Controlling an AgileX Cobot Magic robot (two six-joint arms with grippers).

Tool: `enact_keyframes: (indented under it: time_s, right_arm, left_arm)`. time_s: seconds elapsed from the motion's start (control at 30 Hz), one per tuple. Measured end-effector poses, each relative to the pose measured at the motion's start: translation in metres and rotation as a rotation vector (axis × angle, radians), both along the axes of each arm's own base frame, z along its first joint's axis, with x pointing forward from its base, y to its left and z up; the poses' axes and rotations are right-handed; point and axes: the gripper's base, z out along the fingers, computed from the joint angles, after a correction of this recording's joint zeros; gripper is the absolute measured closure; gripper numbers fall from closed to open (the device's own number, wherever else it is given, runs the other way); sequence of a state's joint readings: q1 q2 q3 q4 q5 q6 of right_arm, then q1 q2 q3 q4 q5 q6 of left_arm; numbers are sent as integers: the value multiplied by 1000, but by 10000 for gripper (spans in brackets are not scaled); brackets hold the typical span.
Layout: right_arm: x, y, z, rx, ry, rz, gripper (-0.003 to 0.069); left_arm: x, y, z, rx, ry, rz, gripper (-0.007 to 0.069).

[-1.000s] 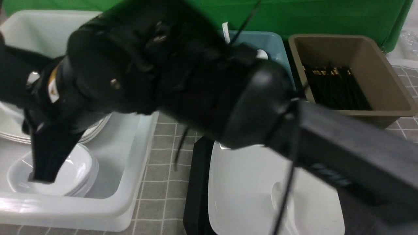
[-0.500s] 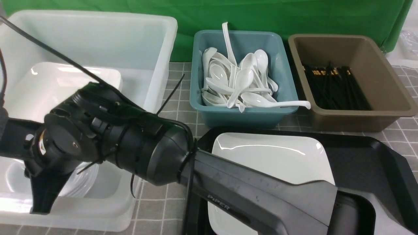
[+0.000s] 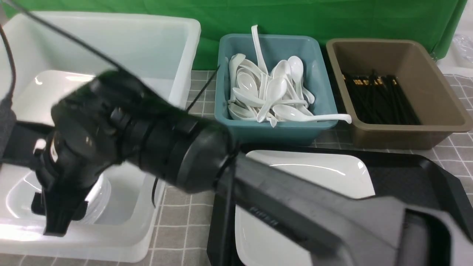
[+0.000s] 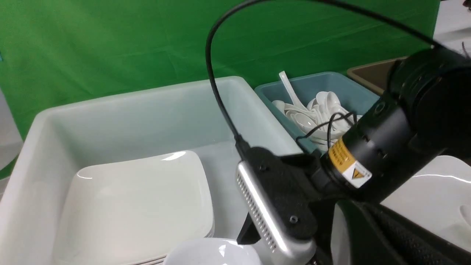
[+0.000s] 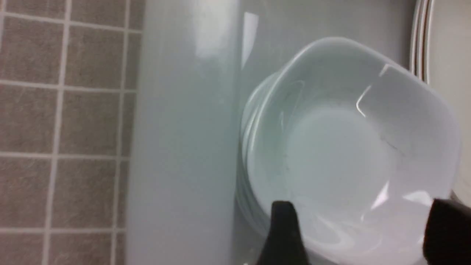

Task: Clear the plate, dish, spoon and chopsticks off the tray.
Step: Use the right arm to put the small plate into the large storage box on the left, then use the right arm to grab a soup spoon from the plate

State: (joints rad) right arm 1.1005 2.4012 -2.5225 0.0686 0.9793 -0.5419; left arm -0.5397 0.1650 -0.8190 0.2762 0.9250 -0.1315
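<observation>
Directly beneath the right gripper (image 5: 362,217), inside the white tub (image 3: 177,74): the dish (image 5: 331,154), seated on top of a stack of like dishes (image 5: 243,158). Gripper wide, its two black fingertips (image 5: 283,228) spread to either side of the dish's near rim, nothing held between them. Just beside the gripper in the same tub, a stack of large square plates (image 4: 136,206), edges close to the dish. Right arm crosses the whole front view to reach this tub. Left gripper outside the front view; closed. Well off to the gripper's right, across a strip of grey tiled counter (image 3: 184,207), the plate (image 3: 314,173) lies on the black tray (image 3: 406,177), its near part covered by the arm; cannot tell what else sits on the tray. Beyond the tray, far from the gripper: teal tub (image 3: 269,133) heaped with white soup spoons (image 3: 273,92), then brown tub (image 3: 406,133) holding a bundle of black chopsticks (image 3: 380,99).
</observation>
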Motion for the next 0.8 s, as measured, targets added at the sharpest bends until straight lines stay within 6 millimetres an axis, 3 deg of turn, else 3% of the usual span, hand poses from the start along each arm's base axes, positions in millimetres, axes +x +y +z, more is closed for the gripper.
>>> enact_keyframes:
  time_s: [0.17,0.27,0.3,0.33,0.37,0.4,0.5,0.63,0.67,0.8]
  right_arm:
    - [-13,-39,61,-68,-21,-55,235]
    - [-11,-70,97,-33,-61,-260,368]
    - [-11,-70,97,-29,-55,-268,368]
    - [-11,-91,107,-28,-42,-362,445]
    - [-10,-104,110,-38,-24,-411,477]
    - [-9,-109,105,-57,-9,-439,492]
    - [-18,-168,106,-99,71,-606,510]
    - [-37,-227,72,-185,201,-840,440]
    - [-43,-249,54,-217,249,-945,386]
    - [-48,-284,1,-249,360,-1147,292]
  left_arm:
    - [4,-7,1,-24,22,-36,604]
    - [18,-20,2,-10,75,-84,604]
    - [19,-21,2,-11,80,-87,604]
    - [29,-31,2,9,114,-117,604]
    - [36,-37,2,20,137,-142,604]
    - [41,-42,1,25,159,-156,604]
    - [59,-58,-1,50,211,-204,604]
    - [78,-73,-2,82,229,-252,604]
    - [84,-78,-3,84,226,-266,604]
    - [98,-91,-4,76,234,-301,604]
